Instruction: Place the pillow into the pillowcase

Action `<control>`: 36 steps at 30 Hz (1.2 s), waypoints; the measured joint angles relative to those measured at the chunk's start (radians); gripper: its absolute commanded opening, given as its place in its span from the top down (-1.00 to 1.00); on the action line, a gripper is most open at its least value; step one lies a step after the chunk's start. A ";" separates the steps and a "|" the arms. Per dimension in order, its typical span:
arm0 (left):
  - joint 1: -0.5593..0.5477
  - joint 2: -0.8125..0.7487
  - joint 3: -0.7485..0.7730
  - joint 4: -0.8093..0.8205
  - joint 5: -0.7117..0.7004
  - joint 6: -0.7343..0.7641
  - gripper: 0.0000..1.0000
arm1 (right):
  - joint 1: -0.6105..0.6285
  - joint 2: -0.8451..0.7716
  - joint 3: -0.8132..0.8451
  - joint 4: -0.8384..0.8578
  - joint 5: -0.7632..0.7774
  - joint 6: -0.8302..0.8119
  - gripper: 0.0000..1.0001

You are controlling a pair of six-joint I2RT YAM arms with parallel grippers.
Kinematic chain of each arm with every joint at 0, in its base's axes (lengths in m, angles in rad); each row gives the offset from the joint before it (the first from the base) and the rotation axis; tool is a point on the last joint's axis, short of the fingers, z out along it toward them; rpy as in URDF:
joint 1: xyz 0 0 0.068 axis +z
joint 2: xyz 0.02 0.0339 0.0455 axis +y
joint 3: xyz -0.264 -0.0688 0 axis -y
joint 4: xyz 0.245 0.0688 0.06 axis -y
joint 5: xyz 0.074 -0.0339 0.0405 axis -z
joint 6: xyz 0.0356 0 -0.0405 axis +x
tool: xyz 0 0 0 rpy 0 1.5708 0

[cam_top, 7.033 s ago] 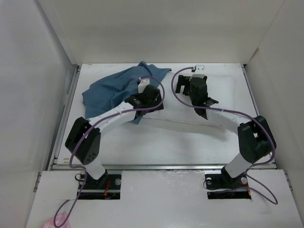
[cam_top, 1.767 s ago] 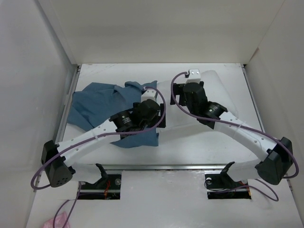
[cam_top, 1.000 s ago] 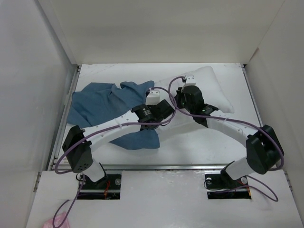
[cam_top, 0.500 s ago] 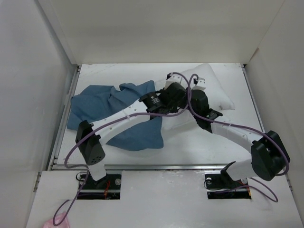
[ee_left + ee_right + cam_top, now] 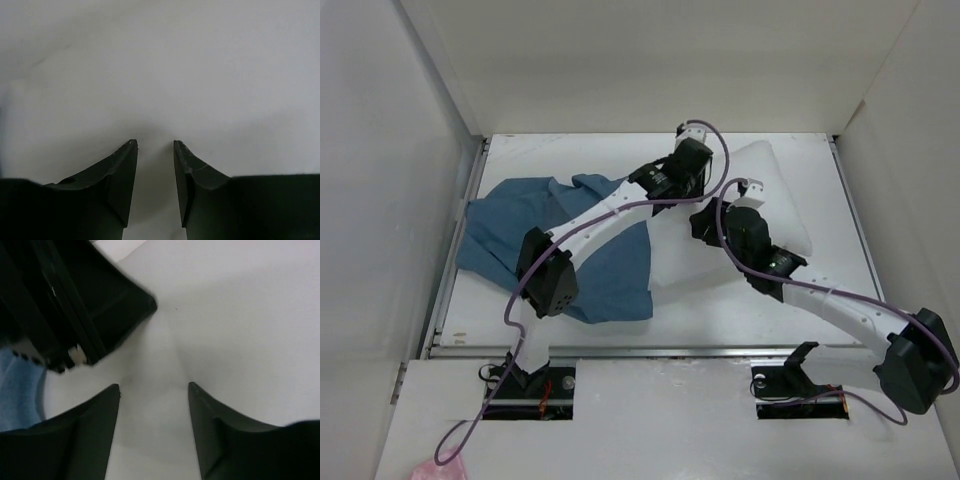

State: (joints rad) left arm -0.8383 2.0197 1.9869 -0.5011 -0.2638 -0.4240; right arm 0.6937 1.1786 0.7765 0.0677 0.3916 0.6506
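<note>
The white pillow [image 5: 782,196] lies across the back right of the table, and its near left end [image 5: 685,268] meets the blue pillowcase [image 5: 515,225]. The pillowcase is spread out wrinkled on the left, with a flap [image 5: 610,275] beside the pillow. My left gripper [image 5: 692,165] [image 5: 154,144] reaches far back over the pillow's left part. Its fingers stand a little apart over white fabric, with nothing between them. My right gripper [image 5: 708,222] [image 5: 154,385] hovers over the pillow's middle, open wide and empty. The left arm's black body [image 5: 75,300] is close ahead of it.
White walls [image 5: 430,120] enclose the table on the left, back and right. The left arm's elbow [image 5: 545,285] hangs over the pillowcase. The right arm's link [image 5: 840,305] stretches across the near right of the table. A metal rail [image 5: 660,350] marks the near edge.
Both grippers were open wider and now stand less open. The left arm has swung farther back and to the right over the pillow. The right gripper has drawn back toward the near side.
</note>
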 measured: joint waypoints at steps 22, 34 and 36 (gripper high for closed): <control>0.063 -0.648 -0.803 0.056 -0.141 -0.356 -0.15 | -0.391 0.379 0.474 -0.107 0.011 -0.226 -0.88; 0.127 -0.250 -0.474 0.026 -0.085 -0.250 -0.01 | -0.407 0.319 0.261 -0.025 -0.196 -0.302 -0.72; 0.150 -0.196 -0.390 0.034 -0.086 -0.215 -0.01 | -0.378 0.202 0.174 -0.045 -0.198 -0.282 -0.72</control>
State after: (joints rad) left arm -0.6888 1.8236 1.5970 -0.4675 -0.3500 -0.6388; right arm 0.3153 1.3808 0.9508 0.0227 0.1940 0.3683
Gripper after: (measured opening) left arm 0.512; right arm 0.864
